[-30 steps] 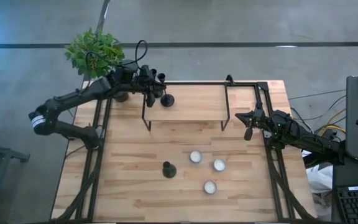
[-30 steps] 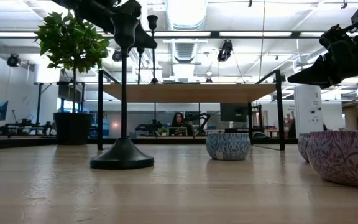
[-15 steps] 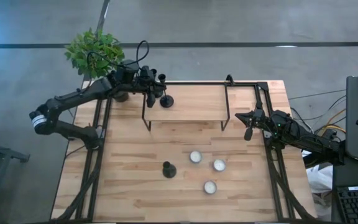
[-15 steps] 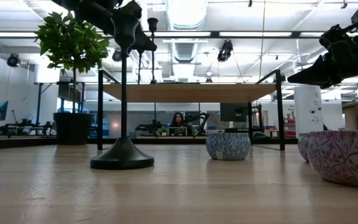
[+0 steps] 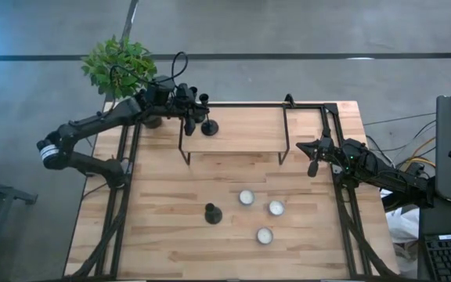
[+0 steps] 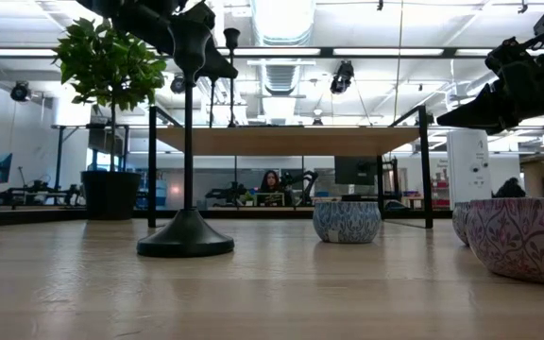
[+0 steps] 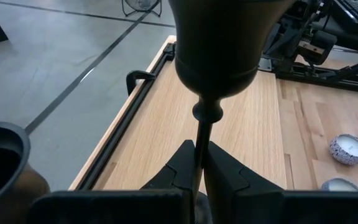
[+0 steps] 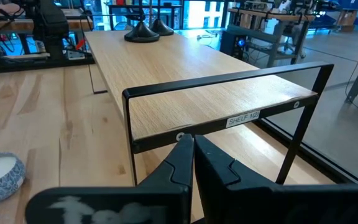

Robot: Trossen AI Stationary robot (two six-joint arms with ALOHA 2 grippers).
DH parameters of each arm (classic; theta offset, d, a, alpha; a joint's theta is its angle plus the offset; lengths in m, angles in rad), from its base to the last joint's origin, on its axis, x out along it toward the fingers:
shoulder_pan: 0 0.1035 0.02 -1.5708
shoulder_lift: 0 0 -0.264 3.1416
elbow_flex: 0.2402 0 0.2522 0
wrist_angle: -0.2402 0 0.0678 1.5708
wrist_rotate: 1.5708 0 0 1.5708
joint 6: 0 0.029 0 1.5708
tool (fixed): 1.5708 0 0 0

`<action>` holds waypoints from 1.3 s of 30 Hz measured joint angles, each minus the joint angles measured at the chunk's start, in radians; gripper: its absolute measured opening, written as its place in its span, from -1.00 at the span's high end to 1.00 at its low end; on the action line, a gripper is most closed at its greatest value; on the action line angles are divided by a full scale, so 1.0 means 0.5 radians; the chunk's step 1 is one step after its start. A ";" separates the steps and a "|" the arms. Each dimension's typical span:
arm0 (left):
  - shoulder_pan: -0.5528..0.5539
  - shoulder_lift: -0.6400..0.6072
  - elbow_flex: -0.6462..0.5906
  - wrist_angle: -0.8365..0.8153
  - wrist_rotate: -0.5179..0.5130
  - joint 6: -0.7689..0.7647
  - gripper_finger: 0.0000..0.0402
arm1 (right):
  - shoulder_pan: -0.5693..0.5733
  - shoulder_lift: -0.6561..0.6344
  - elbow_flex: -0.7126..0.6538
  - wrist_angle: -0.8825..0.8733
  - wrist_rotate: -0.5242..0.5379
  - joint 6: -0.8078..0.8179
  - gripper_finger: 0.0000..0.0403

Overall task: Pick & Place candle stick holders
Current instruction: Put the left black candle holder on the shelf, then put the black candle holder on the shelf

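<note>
We see a pale wood table (image 5: 155, 235) on grey floor; at eleven o'clock our left gripper (image 5: 188, 102) grasps a candlestick (image 7: 211, 68) over the shelf (image 5: 241, 129), and at three o'clock the right gripper (image 5: 313, 164) waits clenched, empty.

L gripper (image 5: 196, 110) fingers clamped, R gripper (image 5: 313, 166) fingers closed, idle

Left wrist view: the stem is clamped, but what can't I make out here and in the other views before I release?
- Left wrist view: the held candlestick has its base hidden behind the left tool, so contact with the shelf is unreadable.
- High view: the arm overlaps the candlesticks at the shelf's corner; their count is unclear.
- Low view: the near table candlestick has its top in front of the arm, dark against dark.
- Right tool is shut, empty.
</note>
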 joint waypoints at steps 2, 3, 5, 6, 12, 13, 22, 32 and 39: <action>0.000 0.000 -0.001 0.002 0.000 0.002 0.83 | 0.000 0.000 0.000 0.000 0.000 0.000 0.96; 0.000 0.000 -0.002 -0.007 -0.001 0.003 0.79 | 0.000 0.000 0.000 0.000 0.000 0.001 0.96; 0.000 0.002 -0.008 -0.030 -0.002 0.004 0.72 | 0.000 0.000 0.000 0.000 0.000 0.000 0.96; 0.000 0.003 -0.009 -0.027 -0.002 0.008 0.69 | 0.000 0.000 0.000 0.000 -0.001 0.000 0.96; 0.000 0.002 -0.009 -0.010 -0.002 0.053 0.64 | 0.000 0.000 0.001 0.000 0.000 0.000 0.96; 0.000 0.002 -0.009 -0.008 -0.002 0.053 0.64 | 0.000 0.000 0.001 0.001 0.000 0.000 0.96; 0.000 0.002 -0.009 0.010 -0.009 0.055 0.62 | 0.000 0.000 0.001 0.000 0.000 0.000 0.96; 0.000 0.002 -0.007 0.013 -0.009 0.062 0.60 | 0.000 0.000 0.000 0.000 0.000 0.000 0.96; 0.000 0.000 -0.006 0.006 -0.010 0.036 0.36 | 0.000 0.000 0.001 0.000 0.000 0.000 0.96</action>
